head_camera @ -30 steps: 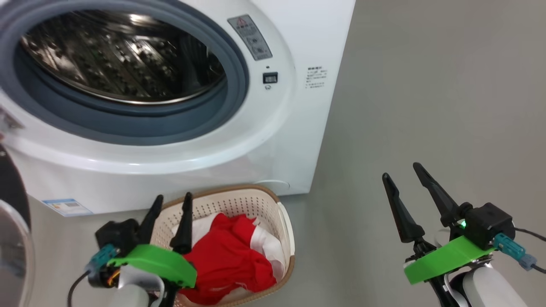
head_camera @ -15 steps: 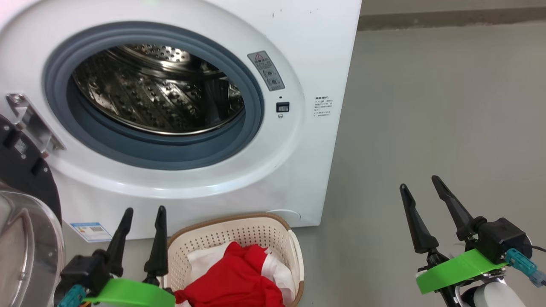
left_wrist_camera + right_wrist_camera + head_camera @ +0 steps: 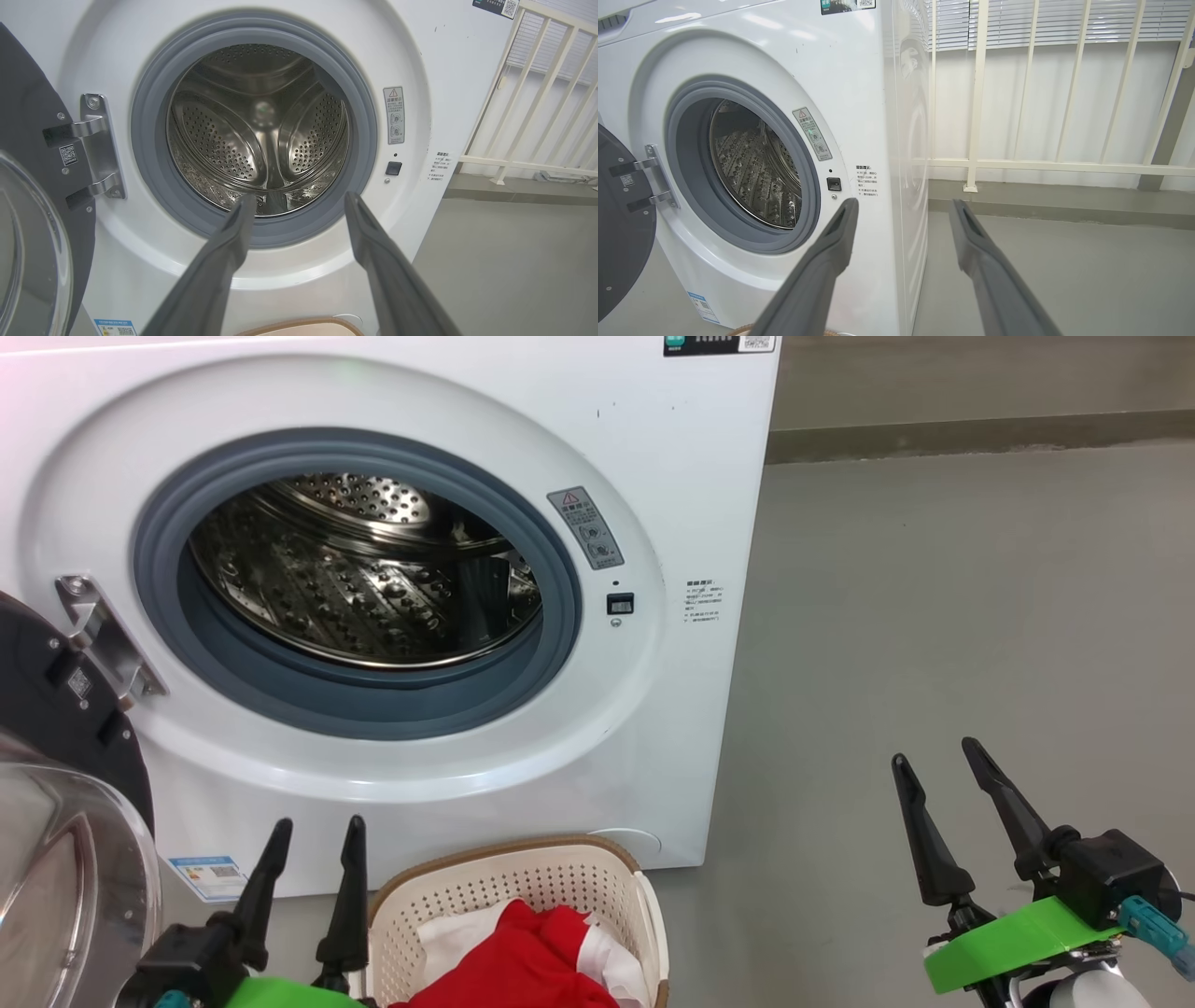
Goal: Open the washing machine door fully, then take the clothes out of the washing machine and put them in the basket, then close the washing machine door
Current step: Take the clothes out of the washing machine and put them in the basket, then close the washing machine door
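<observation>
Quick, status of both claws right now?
Left claw: open, holding nothing.
Right claw: open, holding nothing.

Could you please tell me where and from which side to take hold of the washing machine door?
Probably the black rim of the washing machine door, well away from the hinge, approached by the left pincer from the robot's left: the bulging glass gives no hold.
</observation>
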Robot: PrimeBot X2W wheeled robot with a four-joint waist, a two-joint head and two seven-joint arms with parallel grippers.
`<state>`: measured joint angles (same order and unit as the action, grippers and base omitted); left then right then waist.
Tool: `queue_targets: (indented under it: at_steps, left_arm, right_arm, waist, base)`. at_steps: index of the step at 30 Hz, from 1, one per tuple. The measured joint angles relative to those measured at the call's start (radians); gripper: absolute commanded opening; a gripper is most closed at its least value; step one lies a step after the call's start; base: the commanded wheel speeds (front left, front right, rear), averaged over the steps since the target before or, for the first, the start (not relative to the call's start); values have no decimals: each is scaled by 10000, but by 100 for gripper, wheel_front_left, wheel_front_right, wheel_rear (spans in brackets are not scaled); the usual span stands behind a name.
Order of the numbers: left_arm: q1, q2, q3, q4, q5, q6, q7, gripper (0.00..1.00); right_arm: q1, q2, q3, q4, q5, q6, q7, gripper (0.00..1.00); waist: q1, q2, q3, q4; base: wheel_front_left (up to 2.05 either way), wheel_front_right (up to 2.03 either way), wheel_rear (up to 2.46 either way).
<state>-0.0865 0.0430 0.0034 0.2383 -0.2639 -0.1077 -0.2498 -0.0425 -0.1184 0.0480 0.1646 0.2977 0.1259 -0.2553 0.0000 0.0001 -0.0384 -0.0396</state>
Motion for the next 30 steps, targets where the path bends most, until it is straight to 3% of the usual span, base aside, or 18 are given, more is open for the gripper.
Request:
queue_targets:
  at_steps: [30]
  left_arm:
    - [119, -6, 86, -82, 199, -71, 0, 100]
  right_arm:
    - [28, -33, 6, 58, 21, 0, 0, 100]
  waist:
    - [0, 0, -140, -86]
  base:
    - [-12, 12, 0]
